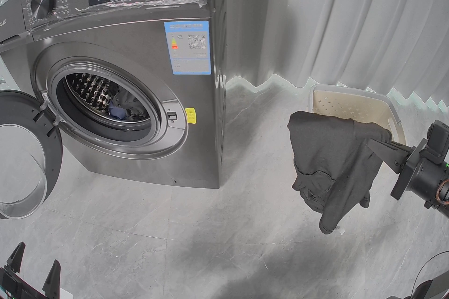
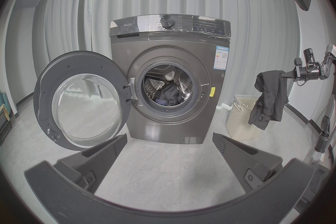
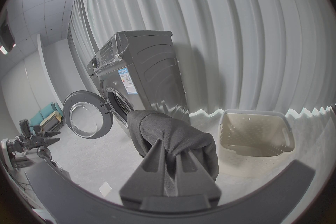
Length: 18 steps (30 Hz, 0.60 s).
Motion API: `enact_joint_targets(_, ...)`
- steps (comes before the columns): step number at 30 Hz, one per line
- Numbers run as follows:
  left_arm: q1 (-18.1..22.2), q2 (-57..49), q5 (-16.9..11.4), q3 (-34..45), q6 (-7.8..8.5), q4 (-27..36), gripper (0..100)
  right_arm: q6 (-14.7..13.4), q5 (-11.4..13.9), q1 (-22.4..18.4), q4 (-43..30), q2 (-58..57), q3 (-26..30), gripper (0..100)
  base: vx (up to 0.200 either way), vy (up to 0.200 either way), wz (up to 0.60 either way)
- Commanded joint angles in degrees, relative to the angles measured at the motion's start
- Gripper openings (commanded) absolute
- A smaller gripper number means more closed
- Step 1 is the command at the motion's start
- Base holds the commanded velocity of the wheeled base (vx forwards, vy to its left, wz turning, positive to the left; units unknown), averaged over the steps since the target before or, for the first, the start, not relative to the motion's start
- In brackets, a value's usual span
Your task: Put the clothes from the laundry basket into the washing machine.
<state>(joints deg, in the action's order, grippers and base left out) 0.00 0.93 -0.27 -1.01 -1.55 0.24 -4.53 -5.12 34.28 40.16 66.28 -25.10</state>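
My right gripper (image 1: 378, 142) is shut on a dark grey garment (image 1: 332, 164) that hangs in the air in front of the cream laundry basket (image 1: 372, 106). The basket (image 3: 257, 137) shows a bare bottom. The grey washing machine (image 1: 140, 57) stands to the left with its round door (image 1: 21, 150) swung wide open. Dark clothes (image 1: 125, 106) lie inside the drum (image 2: 168, 90). My left gripper (image 2: 168, 142) is open and holds nothing, low down and facing the machine's opening from a distance. The garment (image 2: 267, 98) also hangs from the right gripper (image 2: 284, 75) far off.
White curtains (image 1: 351, 10) hang behind the machine and basket. The pale marble floor (image 1: 234, 230) between machine and basket is open. The swung-out door takes up room to the machine's left.
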Motion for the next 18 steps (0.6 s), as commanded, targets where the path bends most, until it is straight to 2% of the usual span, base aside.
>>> enact_joint_targets(1, 0.0, -0.9, 0.0, 0.8, -0.03, 0.0, 100, -0.5, -0.1, 0.5, 0.0, 0.4, -0.5, 0, 0.0, 0.2, 0.0)
enact_joint_targets(13, 0.0, -0.9, 0.0, 0.8, -0.03, 0.0, 100, -1.3, 0.0, 0.9, 0.0, 0.5, -1.1, 0, 0.0, 0.2, 0.0)
enact_joint_targets(15, 0.0, -0.9, 0.0, 0.8, -0.03, 0.0, 100, -3.4, 0.0, 0.8, 0.0, 0.7, -1.6, 0, 0.0, 0.2, 0.0)
enact_joint_targets(18, 0.0, -0.9, 0.0, 0.8, -0.03, 0.0, 100, -4.0, 0.1, 0.8, 0.0, 1.0, -1.8, 0, 0.0, 0.133, 0.0)
